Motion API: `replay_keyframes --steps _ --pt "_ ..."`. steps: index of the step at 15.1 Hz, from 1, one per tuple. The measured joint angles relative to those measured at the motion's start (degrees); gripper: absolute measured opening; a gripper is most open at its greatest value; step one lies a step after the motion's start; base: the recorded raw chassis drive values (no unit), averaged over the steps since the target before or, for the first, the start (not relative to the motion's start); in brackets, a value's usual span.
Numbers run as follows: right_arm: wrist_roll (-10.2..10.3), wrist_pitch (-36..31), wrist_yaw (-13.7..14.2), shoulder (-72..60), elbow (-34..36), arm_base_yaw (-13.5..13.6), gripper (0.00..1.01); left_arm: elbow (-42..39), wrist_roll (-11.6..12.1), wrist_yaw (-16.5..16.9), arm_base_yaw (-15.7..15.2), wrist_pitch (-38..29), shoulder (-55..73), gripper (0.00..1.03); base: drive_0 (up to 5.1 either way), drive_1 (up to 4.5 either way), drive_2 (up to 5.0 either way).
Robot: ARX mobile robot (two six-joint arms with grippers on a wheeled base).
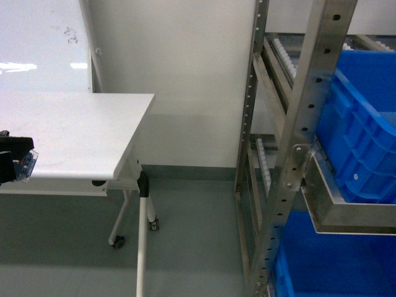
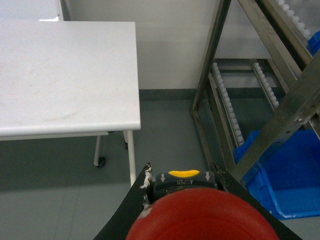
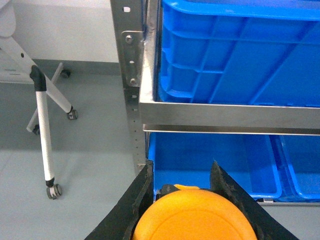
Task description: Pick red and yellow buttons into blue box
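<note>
The red button [image 2: 200,217] fills the bottom of the left wrist view, its dark block pinched between the black fingers of my left gripper [image 2: 182,173], which is shut on it. In the head view that gripper [image 1: 11,162] sits at the far left edge over the table, the button's clear block [image 1: 26,164] showing. The yellow button [image 3: 192,217] is held the same way in my right gripper [image 3: 181,171], which hangs in front of the rack above a lower blue box [image 3: 200,157]. Another blue box [image 3: 240,50] sits on the shelf above. The right gripper is out of the head view.
A white folding table [image 1: 74,130] on castor legs [image 1: 143,235] stands at the left. A steel rack [image 1: 297,154] with roller rails stands at the right, holding blue boxes [image 1: 365,130] on two levels. Grey floor lies between them.
</note>
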State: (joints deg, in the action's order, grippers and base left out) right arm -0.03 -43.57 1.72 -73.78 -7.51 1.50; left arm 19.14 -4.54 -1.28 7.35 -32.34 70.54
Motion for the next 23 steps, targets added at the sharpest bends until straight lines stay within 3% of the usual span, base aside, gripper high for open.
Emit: replay_keyframes --steps 23 --pt "0.00 -0.02 -0.02 0.00 0.02 0.02 0.31 0.00 0.00 0.04 0.04 -0.09 -0.09 0.27 5.0 -2.33 -2.3"
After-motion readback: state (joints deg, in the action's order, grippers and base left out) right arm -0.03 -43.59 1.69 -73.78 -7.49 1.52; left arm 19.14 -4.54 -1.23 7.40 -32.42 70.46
